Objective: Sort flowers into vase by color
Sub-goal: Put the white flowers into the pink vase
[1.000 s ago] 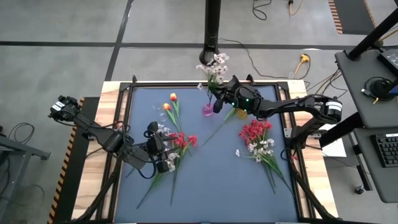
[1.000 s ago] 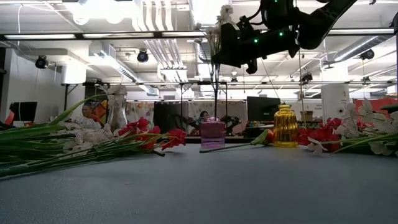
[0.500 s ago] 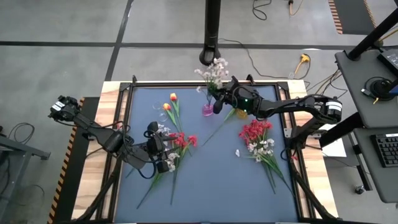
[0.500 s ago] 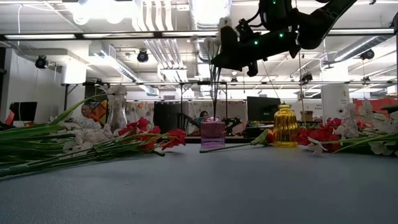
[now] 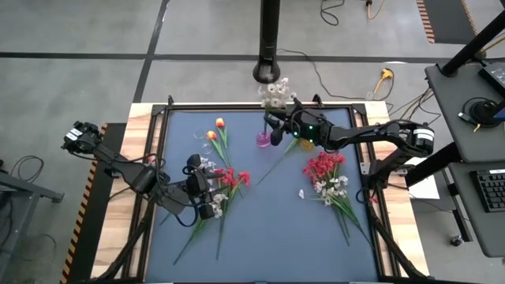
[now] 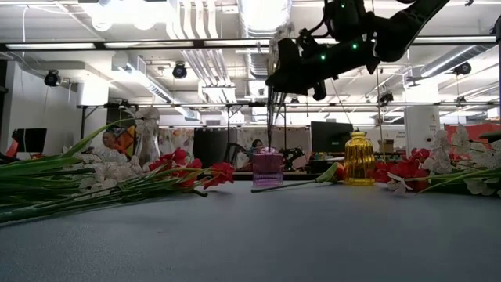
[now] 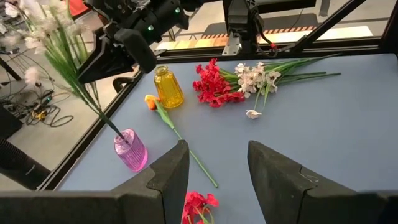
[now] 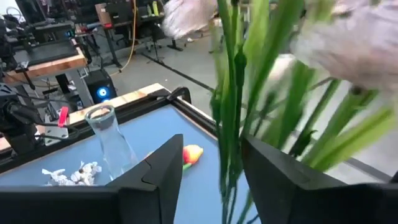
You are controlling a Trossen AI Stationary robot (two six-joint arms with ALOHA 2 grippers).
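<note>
Risk of tipping: white spray stem already down in pink vase at the desk far edge, right claw parted around it (grip uncertain); top-heavy blooms lean. Left claw waits, half-open, empty.

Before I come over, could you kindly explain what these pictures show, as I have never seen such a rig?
It is a robot with two dark arms, each ending in a two-finger gripper, at a blue table. One camera looks straight down, one sits at table-top height, and one rides on each wrist. The right gripper is above the pink vase, fingers apart around the stems of a white blossom spray that stands in it. The left gripper hovers open over a red and white bunch. Orange tulips, a clear glass vase, a yellow vase and a second red and white bunch are also there.
</note>
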